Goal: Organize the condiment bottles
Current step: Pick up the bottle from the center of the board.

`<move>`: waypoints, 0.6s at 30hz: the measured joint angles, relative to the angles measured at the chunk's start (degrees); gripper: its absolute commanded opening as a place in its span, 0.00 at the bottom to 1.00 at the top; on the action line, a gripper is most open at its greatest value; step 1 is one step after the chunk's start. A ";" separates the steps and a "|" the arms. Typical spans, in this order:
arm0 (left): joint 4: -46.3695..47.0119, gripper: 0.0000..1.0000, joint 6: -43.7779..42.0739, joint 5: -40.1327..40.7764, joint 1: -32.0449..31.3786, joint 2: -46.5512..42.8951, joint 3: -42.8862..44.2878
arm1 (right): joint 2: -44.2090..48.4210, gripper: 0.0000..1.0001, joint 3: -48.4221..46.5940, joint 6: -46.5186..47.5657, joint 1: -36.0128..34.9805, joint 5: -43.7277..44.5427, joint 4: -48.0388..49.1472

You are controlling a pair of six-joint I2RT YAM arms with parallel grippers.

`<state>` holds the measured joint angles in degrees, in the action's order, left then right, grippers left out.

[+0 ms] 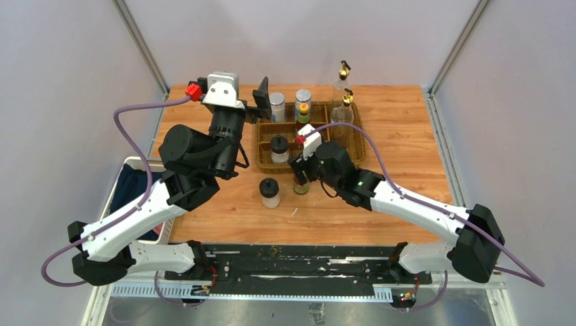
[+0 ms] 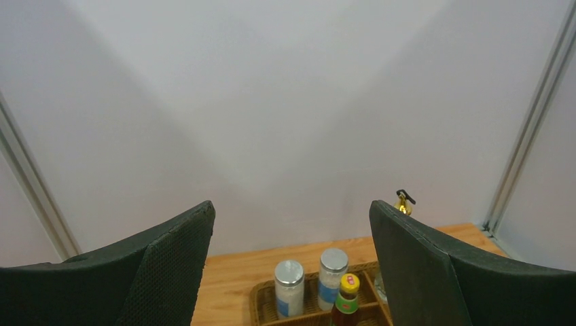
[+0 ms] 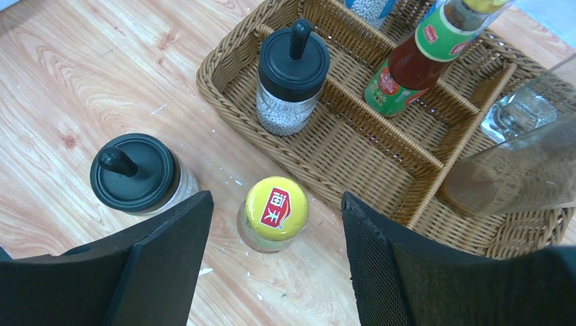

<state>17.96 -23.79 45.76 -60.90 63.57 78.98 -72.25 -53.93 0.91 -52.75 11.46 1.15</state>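
My right gripper [image 3: 275,198] [image 1: 299,171] hangs open over a yellow-capped sauce bottle [image 3: 274,211] [image 1: 300,185] that stands on the table just in front of the wicker tray [image 3: 353,153] [image 1: 353,139]; its fingers flank the cap without touching. A black-lidded jar [image 3: 136,173] [image 1: 270,192] stands on the table to the left. In the tray are another black-lidded jar [image 3: 292,78], a second sauce bottle [image 3: 414,61], two silver-lidded shakers [image 2: 289,286] [image 2: 332,275] and a clear cruet [image 3: 523,156]. Another gold-spouted cruet [image 1: 345,73] stands in the tray's back right. My left gripper [image 2: 291,207] [image 1: 260,102] is raised at the tray's back left, open and empty.
A white bin holding dark blue cloth [image 1: 132,187] sits off the table's left edge. Pale walls with metal corner posts [image 1: 142,47] close in the back and sides. White crumbs speckle the wood around the front bottles.
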 measured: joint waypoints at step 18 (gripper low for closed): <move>1.66 0.89 -1.33 -0.52 0.00 0.07 -0.22 | -2.84 0.14 2.47 -4.35 3.50 -5.90 5.20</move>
<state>19.62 -25.12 45.23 -60.90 63.64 78.76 -75.09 -51.46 -3.44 -49.25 5.56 6.35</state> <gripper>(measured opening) 0.896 0.387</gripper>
